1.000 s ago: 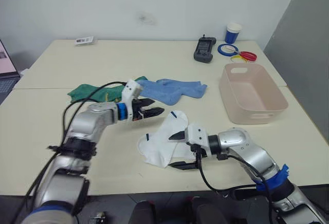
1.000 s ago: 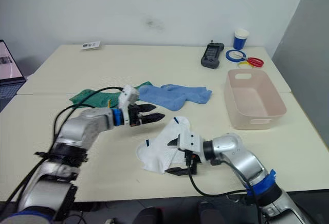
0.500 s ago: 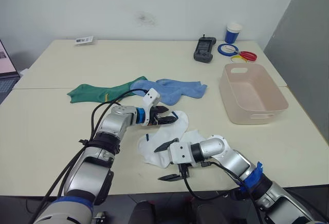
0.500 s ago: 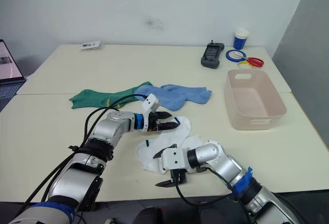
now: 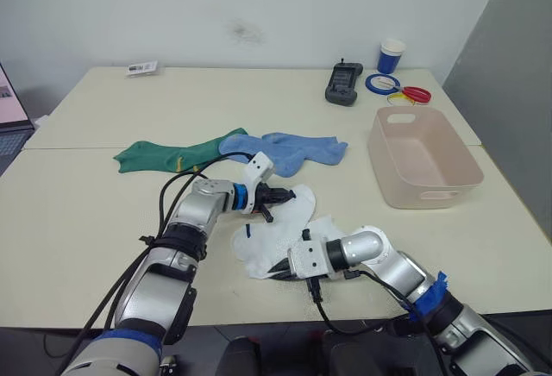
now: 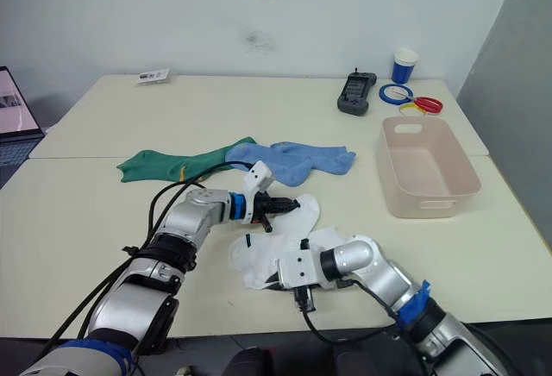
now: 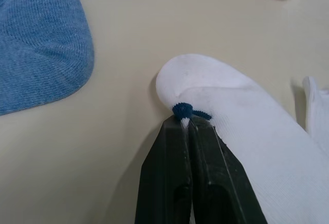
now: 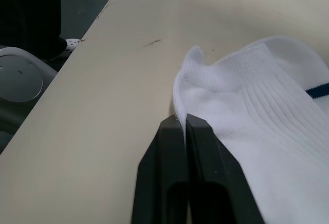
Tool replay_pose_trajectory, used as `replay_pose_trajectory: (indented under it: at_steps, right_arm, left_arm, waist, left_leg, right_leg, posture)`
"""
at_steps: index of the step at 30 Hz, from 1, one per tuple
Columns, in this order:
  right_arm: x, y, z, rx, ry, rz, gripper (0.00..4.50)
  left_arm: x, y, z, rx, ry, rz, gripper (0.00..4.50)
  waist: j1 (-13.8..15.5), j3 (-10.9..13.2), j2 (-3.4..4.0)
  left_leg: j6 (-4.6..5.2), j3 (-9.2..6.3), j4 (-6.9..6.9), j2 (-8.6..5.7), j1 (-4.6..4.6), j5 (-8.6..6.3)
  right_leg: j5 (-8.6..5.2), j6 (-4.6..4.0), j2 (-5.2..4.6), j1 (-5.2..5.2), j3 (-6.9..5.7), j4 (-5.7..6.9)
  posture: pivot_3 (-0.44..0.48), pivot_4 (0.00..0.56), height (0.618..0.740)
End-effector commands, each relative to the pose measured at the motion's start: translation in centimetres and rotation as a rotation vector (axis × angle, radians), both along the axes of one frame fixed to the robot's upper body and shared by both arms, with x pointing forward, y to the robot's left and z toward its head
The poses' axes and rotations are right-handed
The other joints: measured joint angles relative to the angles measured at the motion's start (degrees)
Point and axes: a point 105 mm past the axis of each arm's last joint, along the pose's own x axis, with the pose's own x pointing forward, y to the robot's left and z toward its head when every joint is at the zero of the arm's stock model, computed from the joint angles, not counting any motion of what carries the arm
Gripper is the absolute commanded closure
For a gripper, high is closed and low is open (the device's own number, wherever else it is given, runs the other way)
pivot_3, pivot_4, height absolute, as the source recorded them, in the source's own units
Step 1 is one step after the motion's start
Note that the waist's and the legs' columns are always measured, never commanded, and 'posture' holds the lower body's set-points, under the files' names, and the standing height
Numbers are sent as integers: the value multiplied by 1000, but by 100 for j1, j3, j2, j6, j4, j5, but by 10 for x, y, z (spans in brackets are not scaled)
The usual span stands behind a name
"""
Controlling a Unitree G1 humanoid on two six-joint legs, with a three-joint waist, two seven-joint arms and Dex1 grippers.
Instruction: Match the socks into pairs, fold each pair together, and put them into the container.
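Note:
Two white socks [image 5: 285,234] lie overlapped on the table near its front edge. My left gripper [image 5: 274,197] is shut on the far sock's edge, at a small dark blue mark [image 7: 184,110]. The same sock's ribbed cuff [image 8: 241,106] is pinched by my right gripper [image 5: 281,268], which is shut on its edge. Behind them lie the light blue socks [image 5: 293,149] and a dark green sock [image 5: 164,153] with a yellow mark. The pale pink container [image 5: 431,189] stands empty at the right.
A black handset [image 5: 343,83], a blue-and-white cup [image 5: 391,55], a blue tape ring [image 5: 381,84] and red scissors [image 5: 414,94] sit at the back right. A small card [image 5: 141,68] lies back left. The table's front edge [image 8: 77,70] runs close to my right gripper.
Both grippers have shut on the white socks. The left one moved right and down to the far sock's edge; the right one slid in onto the same sock's cuff.

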Motion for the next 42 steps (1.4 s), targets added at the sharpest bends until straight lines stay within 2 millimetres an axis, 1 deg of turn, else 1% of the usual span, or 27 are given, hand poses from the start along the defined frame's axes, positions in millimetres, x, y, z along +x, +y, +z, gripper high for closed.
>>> replay_pose_trajectory:
  at_steps: [1,5,9,12,16,18,20,24,28,31,34,35,37,39,42]
  right_arm:
    - [-4,-3,15,35,-10,9,4464]
    - [-8,-9,26,50,-9,9,4464]
    - [-10,-22,44,51,-44,30,4464]
    - [-7,-35,55,49,-73,39,4464]
    - [0,-50,67,60,-91,36,4464]
    - [4,-57,70,54,-100,37,4464]
    - [9,-66,70,40,-110,38,4464]
    - [22,-84,61,-34,-142,53,4464]
    - [32,-90,54,-48,-149,71,4464]
    - [34,-91,50,-51,-129,85,4464]
    - [33,-89,46,-37,-77,78,4464]
    - [31,-88,45,-32,-57,76,4011]
    - [27,-89,46,-28,-35,73,3450]
    - [23,-93,52,-11,-4,50,2760]
    - [16,-102,61,6,44,-6,1697]
  left_arm:
    - [2,2,14,-39,-43,9,4500]
    - [-3,8,23,-80,-60,17,4500]
    - [-11,21,45,-169,-96,53,4500]
    - [-17,28,60,-236,-126,118,4500]
    - [-33,34,66,-237,-141,171,4500]
    - [-42,37,69,-244,-142,202,4500]
    - [-53,40,68,-246,-130,230,4500]
    - [-73,45,57,-246,-113,314,4500]
    - [-90,44,49,-256,-100,381,4500]
    - [-101,42,45,-259,-103,420,4500]
    - [-104,41,35,-259,-115,482,4500]
    - [-104,41,32,-260,-115,498,4284]
    - [-105,40,28,-271,-102,502,3862]
    - [-107,41,30,-284,-96,504,3260]
    - [-108,52,35,-294,-98,509,2283]
  waist:
    - [-3,0,0]
    - [-3,0,0]
    - [-5,0,0]
    - [1,0,0]
    - [-12,0,0]
    - [-8,0,0]
    - [-6,0,0]
    - [-14,0,0]
    - [-7,0,0]
    - [1,1,0]
    - [-2,0,0]
    - [0,0,0]
    - [4,0,0]
    - [10,0,0]
    - [15,0,0]
  left_leg:
    - [0,0,0,0,0,0]
    - [0,-1,0,1,-1,0]
    - [-1,0,1,1,-1,1]
    - [-1,-2,1,0,1,1]
    - [-1,-2,1,-1,1,0]
    - [-1,-2,1,-1,3,0]
    - [-1,-5,1,0,3,0]
    - [0,-3,0,-1,8,0]
    - [0,-1,0,-2,10,0]
    - [0,-2,0,-2,9,0]
    - [0,0,0,-2,12,0]
    - [0,0,0,-3,12,0]
    - [0,-2,0,-3,12,0]
    - [0,-3,0,-4,12,0]
    - [0,-3,0,-5,9,0]
  right_leg:
    - [0,0,0,0,0,0]
    - [0,0,0,0,1,0]
    - [0,0,-2,0,1,1]
    - [0,0,-8,3,-2,1]
    - [0,0,-20,6,-1,-2]
    - [0,0,-23,6,0,-2]
    - [0,0,-25,6,-1,-2]
    - [0,0,-30,10,0,-2]
    - [0,0,-35,11,2,-2]
    - [0,0,-35,12,2,-3]
    - [0,0,-38,13,5,-3]
    - [0,-1,-40,14,4,-2]
    - [0,-1,-40,16,2,-2]
    - [0,-1,-40,16,1,-2]
    - [0,-1,-42,15,1,-4]
  posture:
    - [0,150,740]
    - [0,150,740]
    - [0,150,740]
    - [0,150,740]
    - [0,150,740]
    - [0,150,740]
    - [0,150,740]
    - [0,150,740]
    - [0,150,740]
    - [0,150,740]
    - [0,150,740]
    - [0,150,740]
    - [0,150,740]
    - [0,150,740]
    - [0,150,740]
